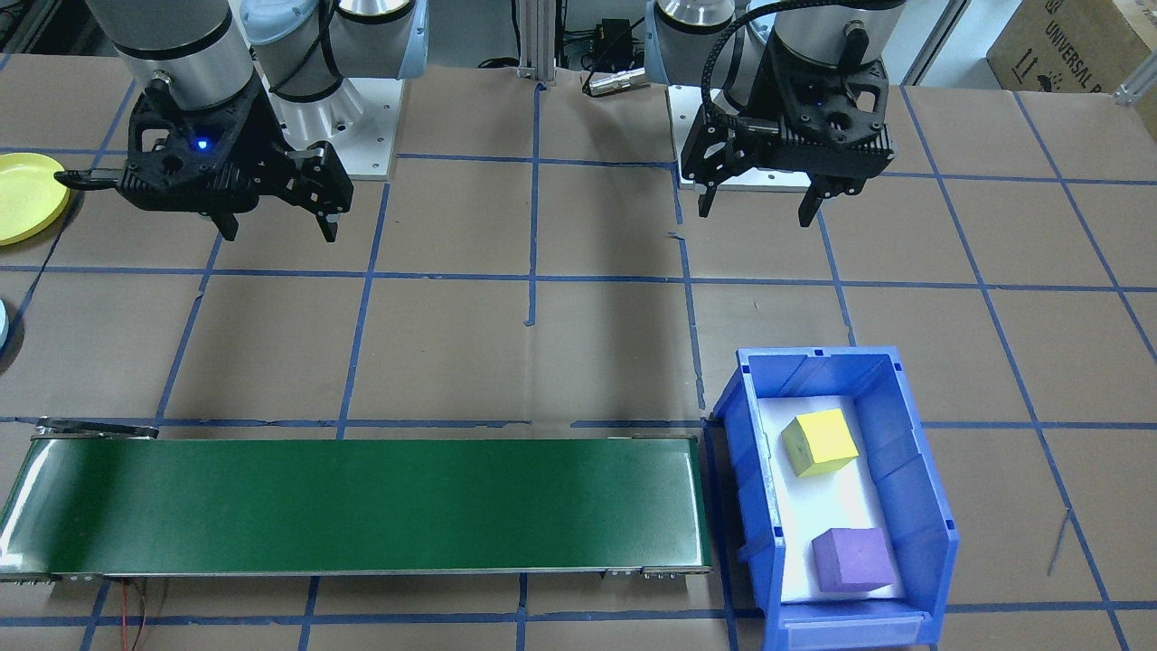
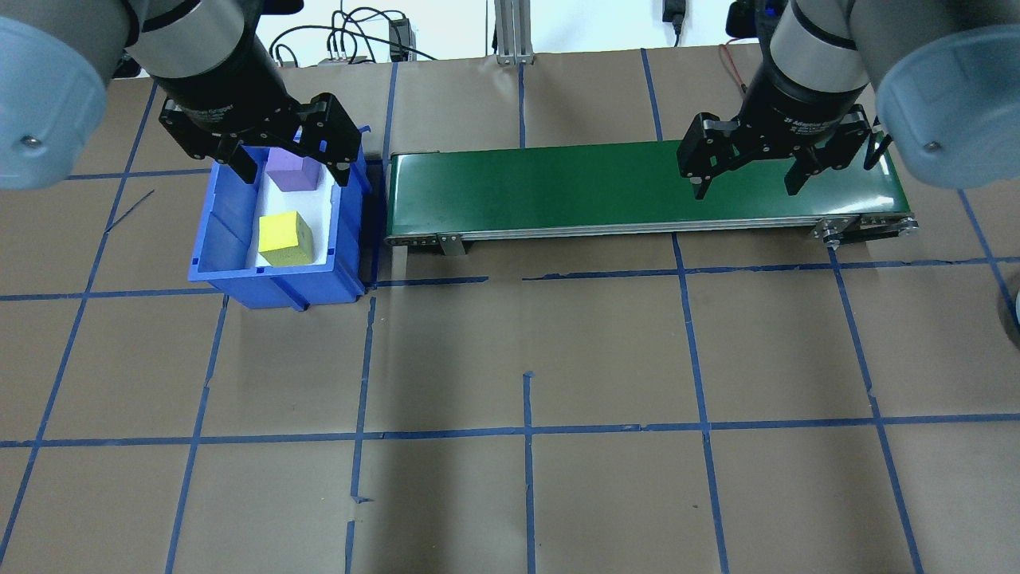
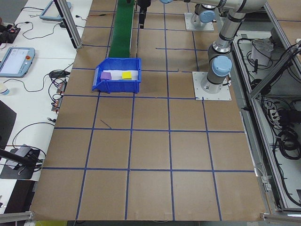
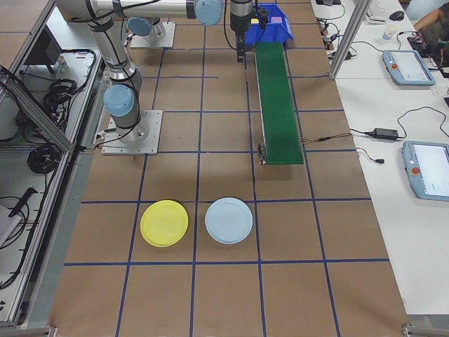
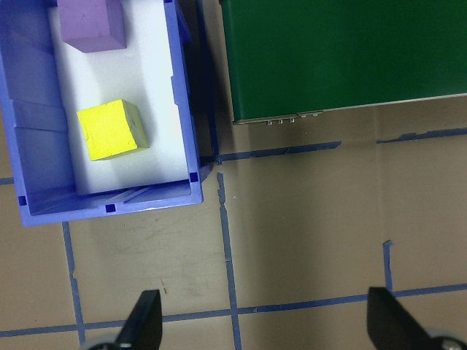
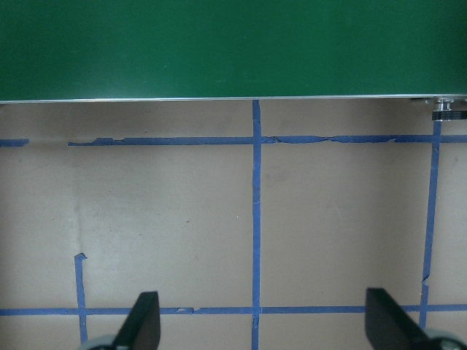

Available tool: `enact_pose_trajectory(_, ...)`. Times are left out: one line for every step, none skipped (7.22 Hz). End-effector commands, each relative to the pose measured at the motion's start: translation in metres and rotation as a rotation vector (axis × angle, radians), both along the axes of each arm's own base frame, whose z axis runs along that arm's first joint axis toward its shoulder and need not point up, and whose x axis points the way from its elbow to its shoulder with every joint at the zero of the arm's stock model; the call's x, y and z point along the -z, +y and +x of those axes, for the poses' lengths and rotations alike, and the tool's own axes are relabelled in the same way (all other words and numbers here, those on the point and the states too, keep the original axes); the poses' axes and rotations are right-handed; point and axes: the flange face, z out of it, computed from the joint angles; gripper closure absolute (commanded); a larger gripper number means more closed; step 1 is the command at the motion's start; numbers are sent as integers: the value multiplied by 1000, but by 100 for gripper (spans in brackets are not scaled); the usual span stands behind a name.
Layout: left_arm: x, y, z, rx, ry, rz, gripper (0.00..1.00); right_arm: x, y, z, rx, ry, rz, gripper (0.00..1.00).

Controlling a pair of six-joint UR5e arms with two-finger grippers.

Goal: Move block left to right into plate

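Brown taped table (image 1: 578,344), yellow block (image 1: 819,442) in blue bin (image 1: 913,506), both plates whole only in right-side view: yellow plate (image 4: 164,223), blue plate (image 4: 229,220), left gripper (image 1: 759,206) and right gripper (image 1: 276,231) jaws spread, empty.

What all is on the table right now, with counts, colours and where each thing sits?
bin: one, blue, at the belt's end on the robot's left
blocks: two in the bin, yellow nearer the robot, purple behind it
belt: one, green, bare, running left to right
plates: two, yellow and light blue, side by side on the robot's right, past the belt's end
left tool: one, black, open, above bare table on the robot's side of the bin
right tool: one, black, open, over bare table on the robot's side of the belt
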Motion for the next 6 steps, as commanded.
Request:
enact_pose_trajectory(-2, -1, 0, 2, 5, -9, 0, 1, 0, 1, -1, 0, 2, 0)
enact_pose_trajectory(-4, -1, 1, 0, 3, -16, 0, 1, 0, 1, -3, 0, 2, 0)
enact_pose_trajectory(-5, -1, 7, -10, -8, -21, 0, 0, 0, 1, -3, 0, 2, 0)
enact_pose_trajectory(1, -10, 31, -60, -3, -13, 0, 1, 0, 1, -3, 0, 2, 0)
enact_pose_trajectory(2, -37, 54, -114, 7, -83, 0, 1, 0, 1, -3, 0, 2, 0)
enact_pose_trajectory(16, -61, 73, -129, 3, -82, 0, 1, 0, 1, -3, 0, 2, 0)
